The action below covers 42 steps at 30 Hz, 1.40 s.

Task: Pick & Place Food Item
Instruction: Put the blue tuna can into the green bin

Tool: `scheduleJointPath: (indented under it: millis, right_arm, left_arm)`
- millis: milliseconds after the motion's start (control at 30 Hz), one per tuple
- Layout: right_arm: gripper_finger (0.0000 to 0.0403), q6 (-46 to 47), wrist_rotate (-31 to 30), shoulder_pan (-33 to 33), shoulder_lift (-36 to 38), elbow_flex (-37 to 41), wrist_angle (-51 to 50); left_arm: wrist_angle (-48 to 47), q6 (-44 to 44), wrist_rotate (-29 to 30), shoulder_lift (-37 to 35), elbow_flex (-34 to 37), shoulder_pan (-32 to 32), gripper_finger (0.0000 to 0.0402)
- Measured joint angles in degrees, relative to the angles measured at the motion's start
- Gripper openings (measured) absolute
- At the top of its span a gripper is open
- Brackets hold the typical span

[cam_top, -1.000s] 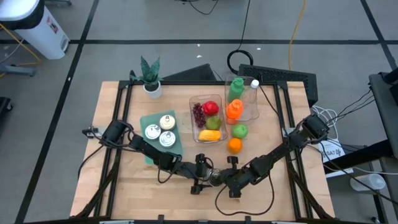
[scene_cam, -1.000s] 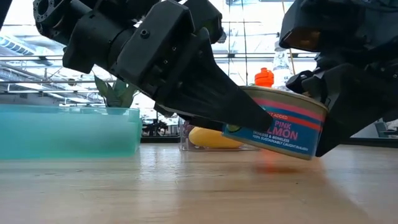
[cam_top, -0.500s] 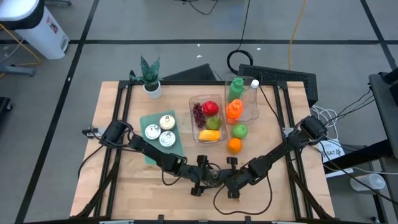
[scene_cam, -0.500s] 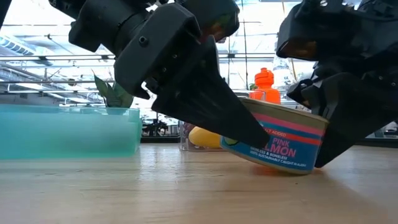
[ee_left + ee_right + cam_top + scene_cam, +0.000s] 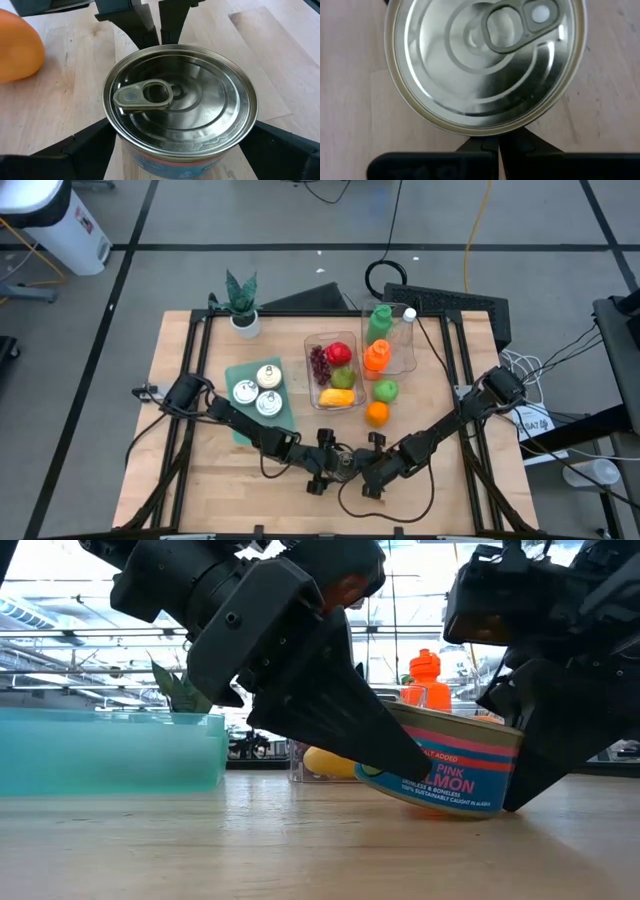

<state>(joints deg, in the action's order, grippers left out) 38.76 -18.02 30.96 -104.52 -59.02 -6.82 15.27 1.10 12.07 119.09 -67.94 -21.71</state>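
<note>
— At the table's front edge, between the two arms: is that the can?

— Yes. The salmon can is there, tilted, with one edge of its base on the wood and the other edge raised. Its pull-tab lid faces up.

— Who has it?

— The left gripper. In the left wrist view its jaws stand one on each side of the can's wall, wide open around it.

— And the right gripper?

— It faces the left one from across the can. Its jaws are pressed together, tips right at the can's rim; I cannot tell if they touch it.

— What sits in the containers behind?

— The teal tray, on the left arm's side, carries three more cans standing upright, close together. The clear bin in the middle holds dark grapes, a red apple, a green fruit and a yellow fruit at its near end.

— The second clear bin?

— Just beside the first, farther back. It holds a green bottle, an orange bottle and a clear bottle with a white cap.

— Anything loose?

— A green apple and an orange lie on the bare wood just beside the fruit bin, the orange nearer the grippers. A potted plant stands at the far edge, beyond the tray.
</note>
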Motion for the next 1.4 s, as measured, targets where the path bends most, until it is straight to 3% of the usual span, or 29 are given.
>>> scheduleJointPath:
  millis: [433, 800, 1167, 1400]
  right_arm:
    - [0.0000, 6.24, -2.16, 0.55, 0.41, -0.28, -3.46]
    - [0.0000, 9.34, -3.07, 1.38, 5.28, -0.39, -10.61]
    - [0.0000, 2.50, 1.51, -0.10, 4.23, -0.26, -4.34]
    - [0.0000, -2.82, 1.74, -3.24, 4.23, -3.58, -6.88]
  left_arm:
    - [-0.26, 0.17, 1.14, 0.00, -0.11, -0.04, 0.0388]
    - [0.70, 0.28, 1.33, -0.31, -0.53, 0.04, 0.0388]
    - [0.40, 0.23, -0.05, -0.65, -0.36, -0.59, 0.0388]
    - [-7.99, 0.41, 6.44, -4.69, -0.26, -1.79, 0.0388]
